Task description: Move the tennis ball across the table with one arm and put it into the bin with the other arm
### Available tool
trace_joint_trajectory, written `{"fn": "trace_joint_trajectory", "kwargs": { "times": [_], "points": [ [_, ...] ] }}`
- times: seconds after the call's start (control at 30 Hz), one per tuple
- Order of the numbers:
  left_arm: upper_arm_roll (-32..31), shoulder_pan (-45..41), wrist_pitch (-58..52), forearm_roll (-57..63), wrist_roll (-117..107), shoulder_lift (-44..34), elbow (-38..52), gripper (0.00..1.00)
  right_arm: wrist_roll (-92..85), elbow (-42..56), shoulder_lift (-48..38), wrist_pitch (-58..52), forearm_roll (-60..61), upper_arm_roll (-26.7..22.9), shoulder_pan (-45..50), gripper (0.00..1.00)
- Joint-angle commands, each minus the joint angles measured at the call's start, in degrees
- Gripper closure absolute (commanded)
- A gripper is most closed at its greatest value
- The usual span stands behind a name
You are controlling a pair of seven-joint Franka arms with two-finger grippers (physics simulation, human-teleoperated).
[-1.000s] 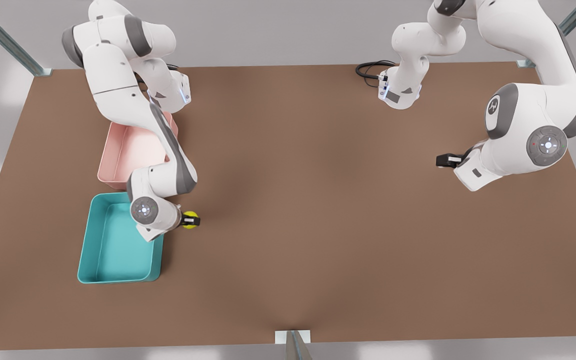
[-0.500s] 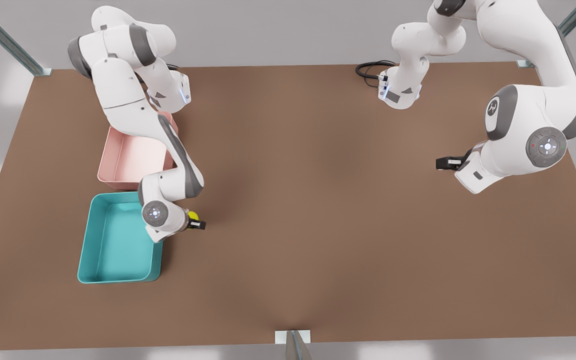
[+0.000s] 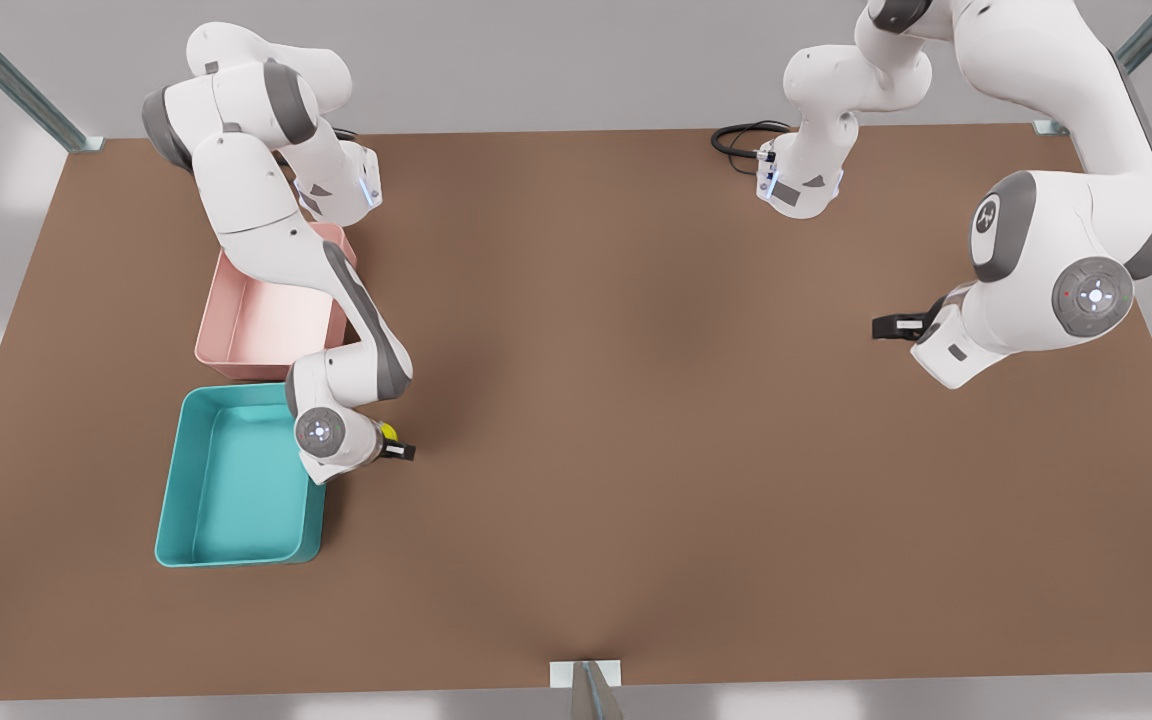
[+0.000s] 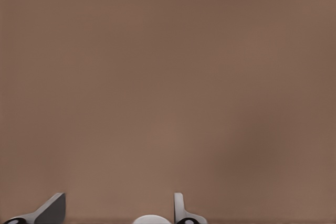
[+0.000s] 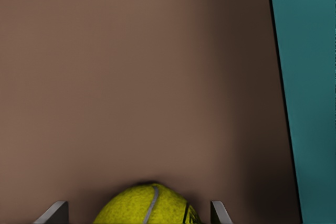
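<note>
already, in the front view, the tennis ball (image 3: 388,432) was seen at the right hand (image 3: 398,450), on the table (image 3: 636,450) just beside the bin (image 3: 176,500); the left hand (image 3: 886,326) waited apart. in the right wrist view, spread fingers (image 5: 52,212) flanked the ball, so a grasp was judged next. in the left wrist view, the fingers (image 4: 52,209) were spread.

The scene is evenly and softly lit from above. Faint, diffuse shadows are cast on the table (image 3: 636,420), darkest beneath the arm beside the bin (image 3: 236,490). A dark contact shadow is seen around the tennis ball (image 5: 147,205), towards 12 o'clock in the right wrist view. No glare is produced on the matte tabletop. Edges are slightly softened throughout.
</note>
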Motion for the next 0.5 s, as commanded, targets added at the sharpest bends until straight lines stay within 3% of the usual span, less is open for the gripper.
{"fn": "trace_joint_trajectory", "kwargs": {
  "times": [0.0,0.03,0.07,0.1,0.13,0.47],
  "points": [
    [0.0,-0.1,0.0,0.0,-1.3,0.0,0.0,0.0,1.3,0.0,0.1,0.5,0.1,0.0,0.0,0.0],
    [0.0,-0.1,0.0,0.0,-1.3,0.0,0.0,0.0,1.3,0.0,0.1,0.5,0.1,0.0,0.1,0.0],
    [0.0,-0.1,0.0,0.0,-1.3,0.0,0.0,0.0,1.3,0.0,0.1,0.5,0.1,0.0,0.1,0.08],
    [0.0,-0.1,0.0,0.0,-1.3,-0.1,0.0,0.0,1.3,0.0,0.1,0.5,0.1,0.0,0.1,0.23],
    [0.0,-0.1,0.0,0.0,-1.3,-0.1,0.0,0.0,1.3,0.1,0.1,0.5,0.1,0.0,0.1,0.26],
    [0.0,-0.1,-0.1,0.0,-1.3,-0.1,0.1,0.0,1.4,-0.1,-0.6,-0.5,0.1,0.1,1.3,0.23]
  ]
}}
